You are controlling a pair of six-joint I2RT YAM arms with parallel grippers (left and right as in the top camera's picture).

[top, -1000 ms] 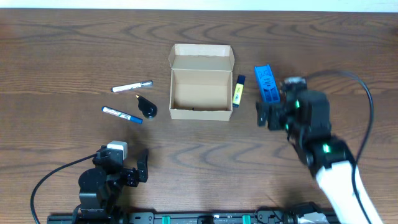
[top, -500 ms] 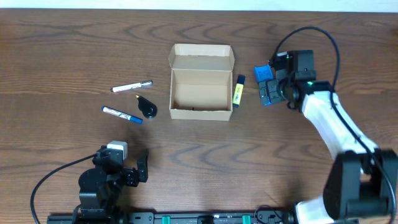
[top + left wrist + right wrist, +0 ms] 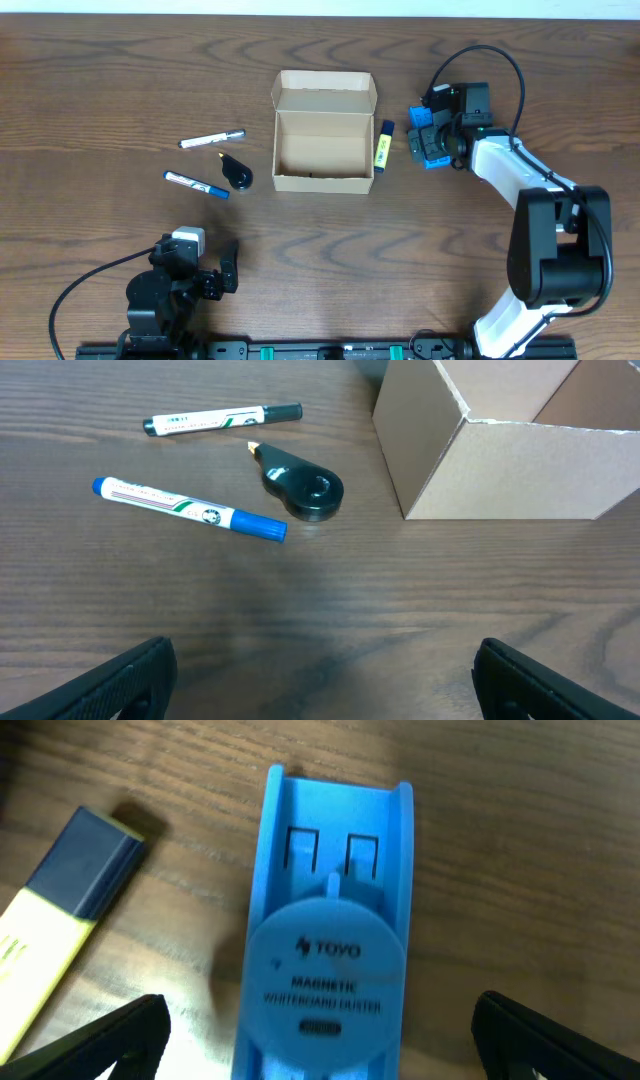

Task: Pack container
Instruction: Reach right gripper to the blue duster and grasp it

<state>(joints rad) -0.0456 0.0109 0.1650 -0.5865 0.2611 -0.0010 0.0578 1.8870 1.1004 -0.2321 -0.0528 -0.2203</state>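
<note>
The container, a tan cardboard box (image 3: pixel 322 182), stands open at the table's middle with its flap lid tilted back; nothing shows inside. Its corner also shows in the left wrist view (image 3: pixel 500 460). A blue whiteboard duster (image 3: pixel 421 121) lies right of it. My right gripper (image 3: pixel 437 142) is open, low over the duster (image 3: pixel 330 870), with one finger on each side of it (image 3: pixel 325 1045). A yellow highlighter (image 3: pixel 383 147) lies between the box and the duster. My left gripper (image 3: pixel 320 680) is open and empty near the front edge (image 3: pixel 205 265).
Left of the box lie a black-capped white marker (image 3: pixel 212 139), a blue marker (image 3: pixel 196 184) and a black teardrop-shaped dispenser (image 3: pixel 237 173). All three show in the left wrist view: the black-capped marker (image 3: pixel 220 418), the blue marker (image 3: pixel 190 510), the dispenser (image 3: pixel 303 486).
My right arm has swung from the front right toward the back and come down over the blue duster. The left arm and the loose items have not moved.
</note>
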